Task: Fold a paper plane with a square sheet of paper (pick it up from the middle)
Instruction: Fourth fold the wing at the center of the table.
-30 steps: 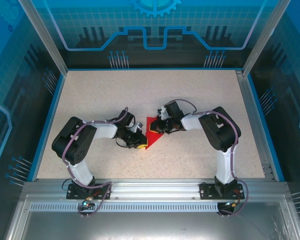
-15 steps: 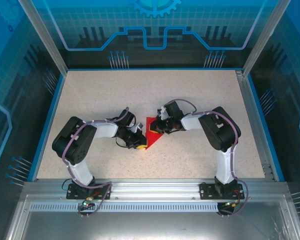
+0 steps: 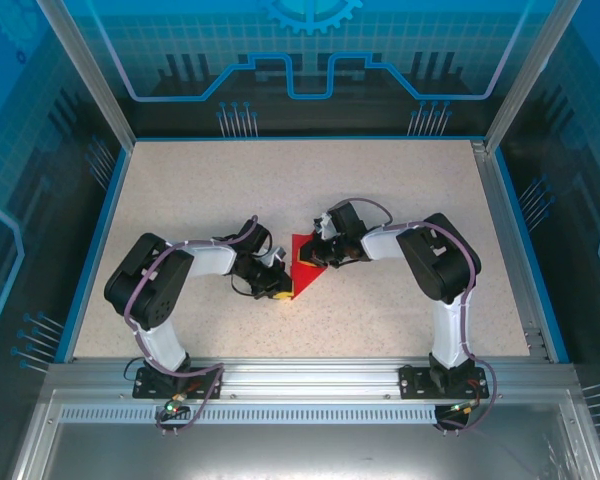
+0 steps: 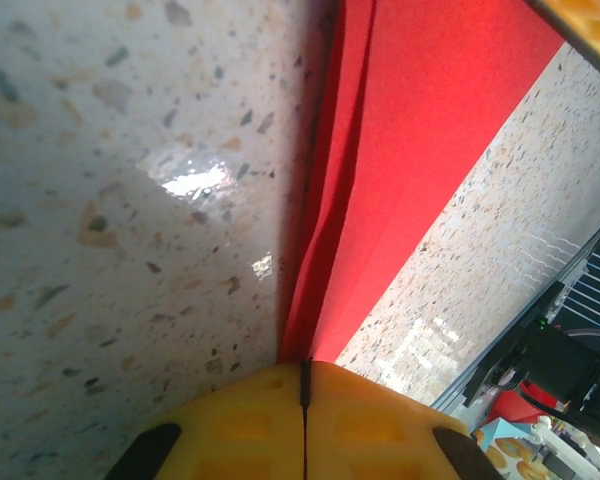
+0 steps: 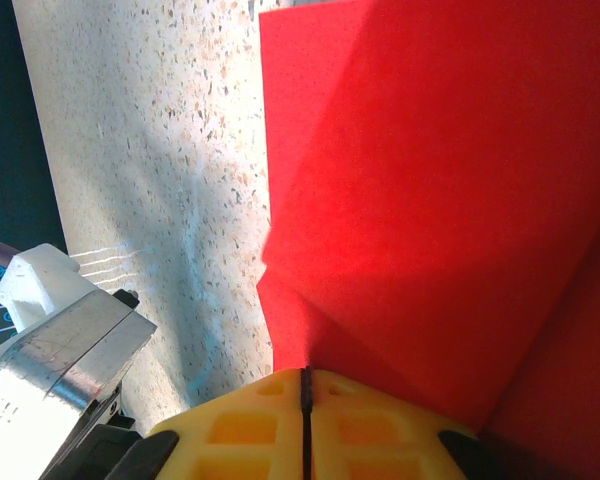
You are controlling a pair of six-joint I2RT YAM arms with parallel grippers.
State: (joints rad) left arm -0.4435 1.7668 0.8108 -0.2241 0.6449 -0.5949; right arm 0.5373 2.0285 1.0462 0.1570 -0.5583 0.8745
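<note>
Paper sheet [image 3: 302, 268] — bright red — folded into a layered triangle.

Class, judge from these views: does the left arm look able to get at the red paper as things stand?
Probably yes: the left gripper is shut right at the red paper, whose folded edge runs into the seam between its pads. Nothing stands between them.

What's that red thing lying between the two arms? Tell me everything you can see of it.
It is thin, bright red paper, plain and matte, already folded into overlapping layers with sharp creases. It lies on the speckled table, mid-table. The left gripper, shut, pinches its folded edge; the right gripper, also shut, rests on the paper.
</note>
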